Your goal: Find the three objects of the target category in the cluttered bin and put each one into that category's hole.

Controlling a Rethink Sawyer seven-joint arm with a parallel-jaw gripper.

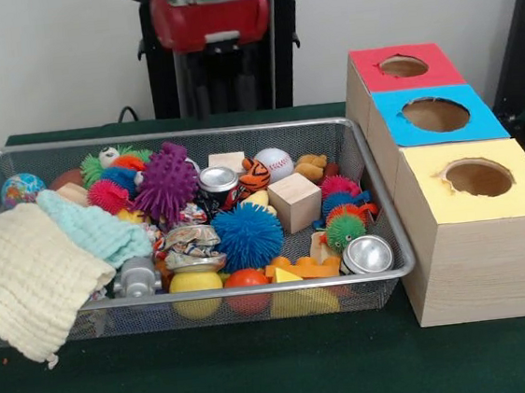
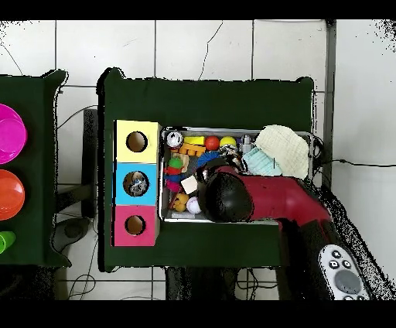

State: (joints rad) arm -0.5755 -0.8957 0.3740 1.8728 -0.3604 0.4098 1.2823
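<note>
A wire mesh bin [image 1: 181, 135] [image 2: 161, 174] holds mixed clutter: a purple spiky ball [image 1: 165, 180], a blue spiky ball [image 1: 248, 236], a baseball [image 1: 275, 163] [image 2: 193, 205], a wooden cube [image 1: 295, 201] [image 2: 189, 184], shiny cans [image 1: 367, 255] and yellow [image 1: 195, 283] and red [image 1: 246, 279] balls. Beside it stands a wooden box with a red hole panel [image 1: 366, 68] [image 2: 122, 225], a blue one [image 1: 396, 131] [image 2: 122, 184] and a yellow one [image 1: 433, 207] [image 2: 124, 141]. The arm's black end [image 2: 224, 193] hangs over the bin and hides what is under it. The gripper fingers show only from the front.
A cream cloth [image 1: 22, 278] [image 2: 282, 149] drapes over one end of the bin, with a teal cloth [image 1: 92, 228] [image 2: 261, 161] next to it. Something grey lies inside the blue hole. Pink [image 2: 8, 133] and orange [image 2: 8, 193] discs sit on a separate table.
</note>
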